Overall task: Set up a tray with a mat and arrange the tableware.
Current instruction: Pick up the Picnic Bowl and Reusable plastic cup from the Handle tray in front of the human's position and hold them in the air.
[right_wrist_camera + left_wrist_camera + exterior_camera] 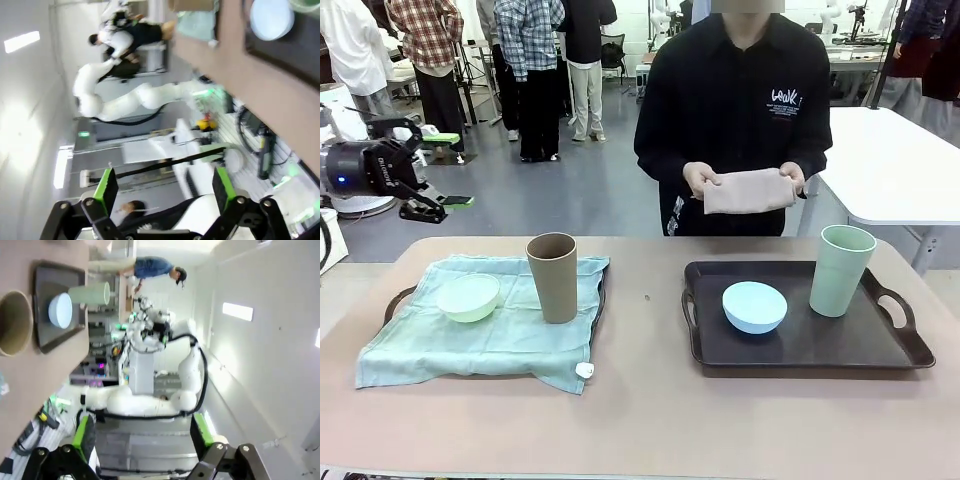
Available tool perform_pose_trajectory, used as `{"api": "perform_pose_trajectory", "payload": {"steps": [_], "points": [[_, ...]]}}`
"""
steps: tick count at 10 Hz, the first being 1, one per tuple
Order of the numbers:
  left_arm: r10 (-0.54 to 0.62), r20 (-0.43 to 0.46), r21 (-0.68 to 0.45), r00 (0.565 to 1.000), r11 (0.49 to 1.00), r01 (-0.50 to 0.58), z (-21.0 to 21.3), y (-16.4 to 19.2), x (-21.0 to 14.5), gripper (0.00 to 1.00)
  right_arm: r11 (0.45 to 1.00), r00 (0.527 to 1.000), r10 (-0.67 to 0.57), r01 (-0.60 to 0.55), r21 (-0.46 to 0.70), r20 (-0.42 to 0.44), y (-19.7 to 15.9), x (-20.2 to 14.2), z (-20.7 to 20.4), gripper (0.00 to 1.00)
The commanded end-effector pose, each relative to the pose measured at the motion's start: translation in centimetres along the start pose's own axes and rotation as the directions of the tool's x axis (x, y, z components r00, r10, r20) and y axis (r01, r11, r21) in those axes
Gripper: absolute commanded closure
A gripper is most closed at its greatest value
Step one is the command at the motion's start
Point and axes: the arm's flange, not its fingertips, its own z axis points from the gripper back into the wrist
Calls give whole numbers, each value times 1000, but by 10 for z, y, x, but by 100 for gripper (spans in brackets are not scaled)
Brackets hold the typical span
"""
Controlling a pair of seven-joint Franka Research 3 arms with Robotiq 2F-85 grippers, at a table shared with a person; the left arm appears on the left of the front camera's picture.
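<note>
Left side: the left pincer [455,170] hangs above and outside the tabletop [640,420] edge, jaws wide apart and empty.
Right side: the right pincer [165,187] is also spread and empty, held well back from the tabletop.
Nearest the left pincer: below it and toward the middle, a tray [398,300] covered by a pale green mat [500,340], with the pale green bowl [468,297] and the brown cup [552,276] upright on the mat, just beside each other.
Ahead of the right pincer: the bare dark tray [820,350], well apart from its fingers, carrying the light blue bowl [754,306] and the pale green cup [842,270].
Beyond both pincers: the person's hands [698,178] hold a folded cloth [748,190] over the far edge.
Step in hand (judgement): the dark tray lacks its mat, and the folded cloth looks meant for it.
Doing it well: clear the bowl and cup first. Grip the cup low on its wall so it stays upright. Take the bowl by the rim. Spread the cloth flat inside the handles before anything goes back.
Writing: white print on the person's black top [740,90], its large stylised word reading roughly "Leuk". A white tag [584,370] on the mat corner shows no legible text.
</note>
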Motion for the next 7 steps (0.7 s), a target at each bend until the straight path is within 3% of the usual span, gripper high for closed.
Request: {"api": "perform_pose_trajectory", "payload": {"steps": [1, 2, 4, 5, 6, 7], "points": [[-41, -153, 224, 987, 972, 75, -79, -48, -10, 0, 944, 973, 186, -139, -298, 136, -3, 45, 40, 0], [-83, -150, 336, 985, 933, 130, -113, -59, -3, 0, 900, 932, 275, -164, -403, 234, -2, 65, 50, 0], [-152, -187, 478, 970, 849, 225, -173, -73, 13, 0, 791, 864, 408, -173, -586, 296, -5, 89, 52, 0], [-152, -146, 453, 978, 868, 202, -197, -82, 17, 0, 898, 942, 284, -197, -394, 177, 13, 68, 62, 0], [-130, -206, 381, 970, 902, 202, -169, -77, -11, 0, 898, 942, 284, -197, -394, 177, 13, 68, 62, 0], [-130, -206, 381, 970, 902, 202, -169, -77, -11, 0, 898, 942, 284, -197, -394, 177, 13, 68, 62, 0]]}}
